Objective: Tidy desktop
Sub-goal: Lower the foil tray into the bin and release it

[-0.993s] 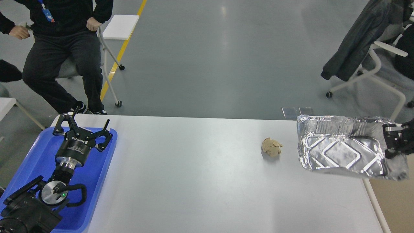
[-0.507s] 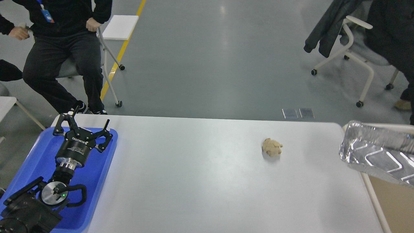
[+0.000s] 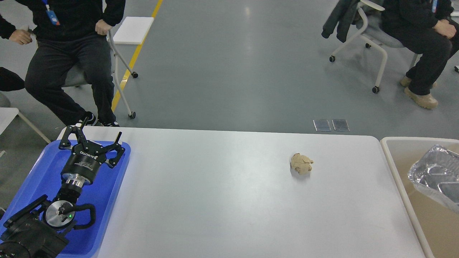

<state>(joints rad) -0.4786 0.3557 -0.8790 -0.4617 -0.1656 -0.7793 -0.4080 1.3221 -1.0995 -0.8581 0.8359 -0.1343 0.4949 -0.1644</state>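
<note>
The white counter (image 3: pixel 222 200) fills the foreground, one crumpled brown wad (image 3: pixel 301 163) left near its far right corner, the left hand (image 3: pixel 91 143) spread apart over the blue tray (image 3: pixel 39 175), right hand unseen.

Bright, even overhead light fills the room. The white worktop (image 3: pixel 229 200) shows a soft, broad sheen with no hard glare, and the grey floor (image 3: pixel 247 53) carries a pale reflected streak near the top centre. Shadows are faint: the crumpled brown paper ball (image 3: pixel 301 163) casts only a small soft one at its base. The foil tray (image 3: pixel 435 177) at the right glints in patches. Focus is sharp across the view, with slight softness toward the edges.
</note>
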